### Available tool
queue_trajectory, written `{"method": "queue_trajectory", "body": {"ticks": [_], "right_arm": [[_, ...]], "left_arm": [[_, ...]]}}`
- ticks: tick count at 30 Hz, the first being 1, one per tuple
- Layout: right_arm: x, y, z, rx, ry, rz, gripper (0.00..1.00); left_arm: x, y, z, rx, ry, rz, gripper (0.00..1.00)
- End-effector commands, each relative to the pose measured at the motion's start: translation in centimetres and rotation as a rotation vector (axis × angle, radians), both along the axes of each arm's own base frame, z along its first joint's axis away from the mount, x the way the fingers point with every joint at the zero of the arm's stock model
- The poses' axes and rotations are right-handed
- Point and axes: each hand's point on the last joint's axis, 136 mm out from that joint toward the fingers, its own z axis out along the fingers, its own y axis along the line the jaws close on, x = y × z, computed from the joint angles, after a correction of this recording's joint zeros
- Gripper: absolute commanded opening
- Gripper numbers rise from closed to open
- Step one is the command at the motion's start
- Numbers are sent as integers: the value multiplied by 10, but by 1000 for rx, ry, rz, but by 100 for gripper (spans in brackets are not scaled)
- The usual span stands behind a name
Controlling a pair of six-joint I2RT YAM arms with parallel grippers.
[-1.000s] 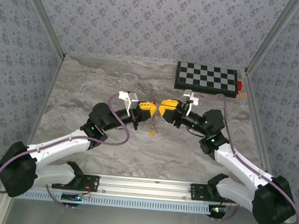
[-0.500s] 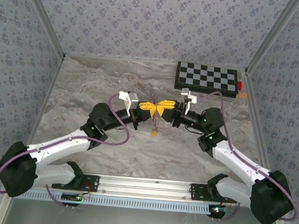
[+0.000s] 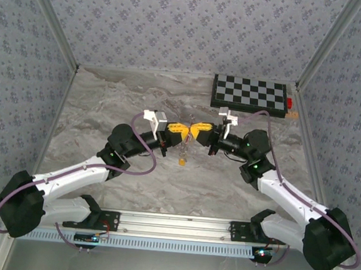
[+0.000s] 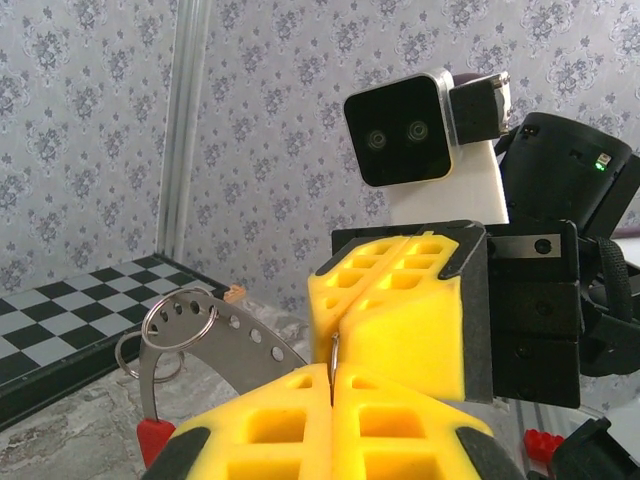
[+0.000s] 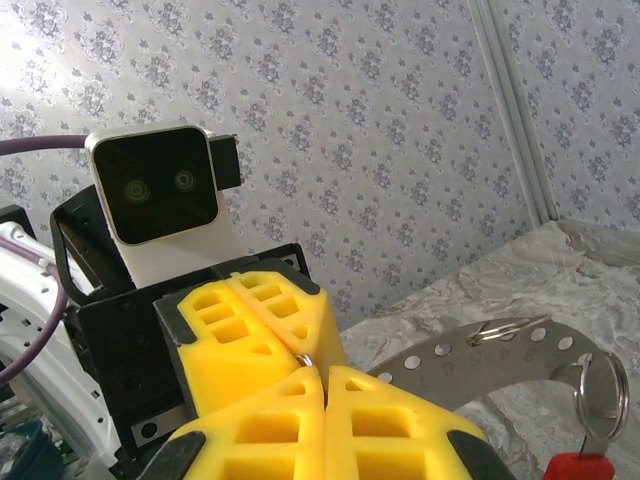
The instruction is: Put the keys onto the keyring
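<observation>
Above the middle of the tabletop [image 3: 107, 103], the left jaws and the right jaws are met tip to tip. Each pair is pressed together on the keyring [image 4: 332, 355], held edge-on between them. An orange-tan key [image 3: 182, 162] is seen just at 6 o'clock of that meeting point, equally near both.

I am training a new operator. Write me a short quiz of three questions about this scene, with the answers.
1. True or false: the left hand and the right hand are both shut, tip against tip.
2. Where does the checkerboard lie? A: far right corner. B: near left corner. C: between the arm bases.
3. What colour are the fingers of both hands?
Key: 1 true; 2 A; 3 yellow.
</observation>
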Motion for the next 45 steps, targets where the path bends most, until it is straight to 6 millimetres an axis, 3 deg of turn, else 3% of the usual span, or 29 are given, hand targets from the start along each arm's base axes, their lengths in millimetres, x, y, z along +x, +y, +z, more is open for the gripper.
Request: {"method": "queue_trajectory", "body": {"ticks": [1,7,20,30,45], "right_arm": [[-6,-4,4,-48,-40,13,0],[-8,-13,0,-176,-85,20,0],[-8,-12,-22,-441,-121,73,0],[-12,-1,-26,-569,-124,151,0],[-18,12,-29,-565,-145,192,0]], "left_arm": [[-3,-1,23,-29,-34,-11,6],[-2,5,13,34,-20,-11,21],[-1,20,-3,159,-17,-50,23],[-10,15,-17,224,-19,-133,24],[-9,9,-22,234,4,-164,27]]}}
